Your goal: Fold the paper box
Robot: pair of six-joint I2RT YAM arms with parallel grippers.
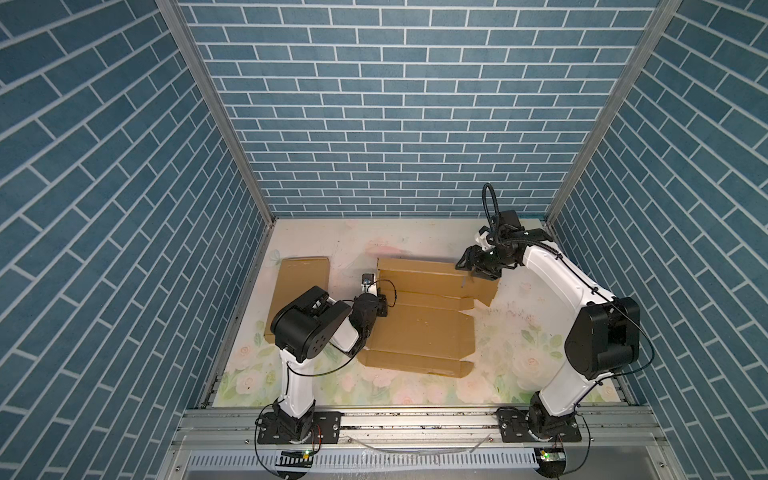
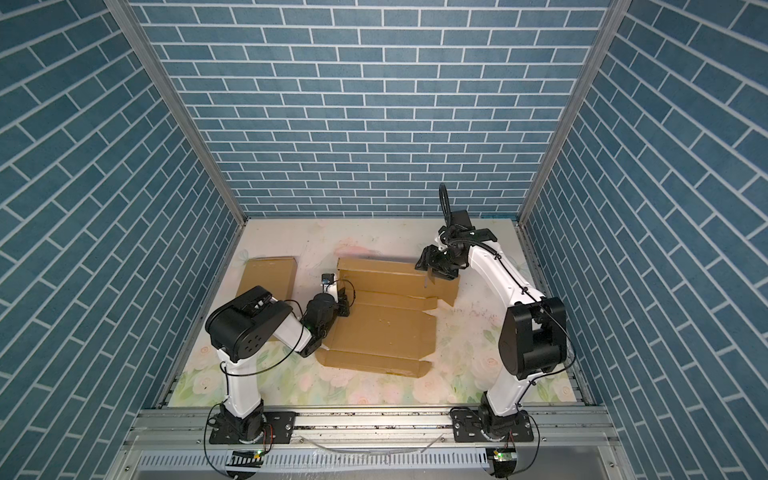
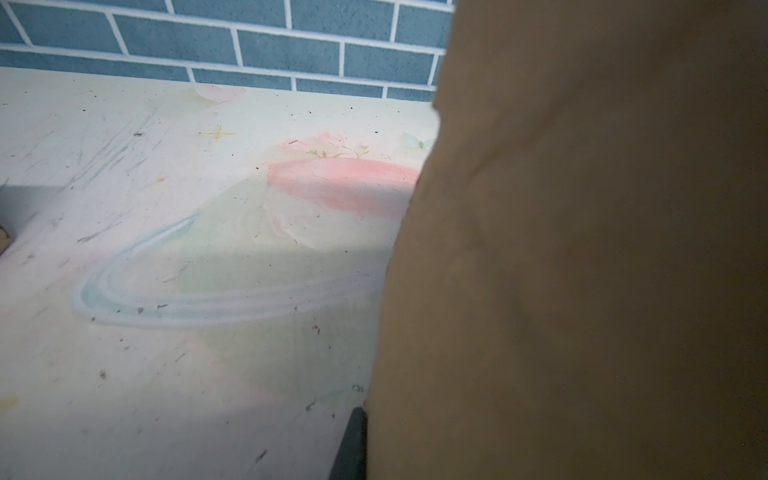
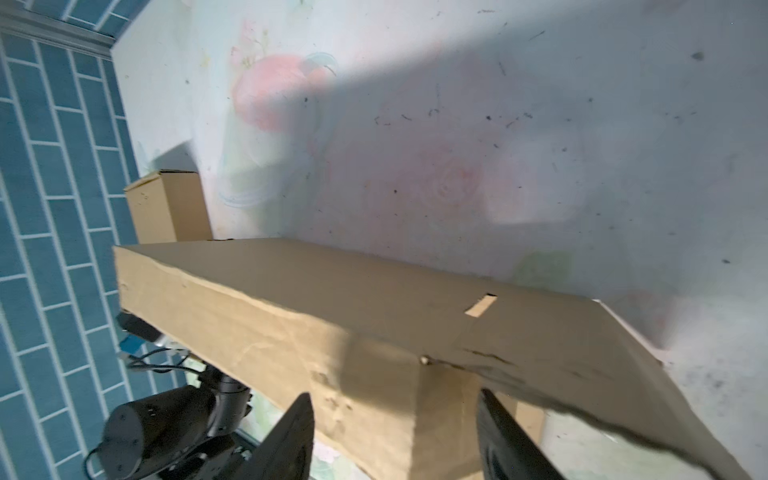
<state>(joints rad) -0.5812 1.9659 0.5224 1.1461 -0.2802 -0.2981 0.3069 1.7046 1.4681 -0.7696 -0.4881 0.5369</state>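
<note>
Brown cardboard paper box (image 1: 424, 328) lies mostly flat on floral surface (image 1: 419, 237), lower middle of both top views, back panel raised. Left jaws pinched shut on its left edge (one finger (image 3: 353, 440) visible). Right jaws apart, astride raised panel's right end.

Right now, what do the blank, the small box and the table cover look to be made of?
The blank looks like matte brown cardboard, probably corrugated: fold lines, pale cut edges. The small box seems the same stock. The table cover looks like a smooth printed sheet, vinyl or paper unclear: floral print, scuffs, specks.
</note>
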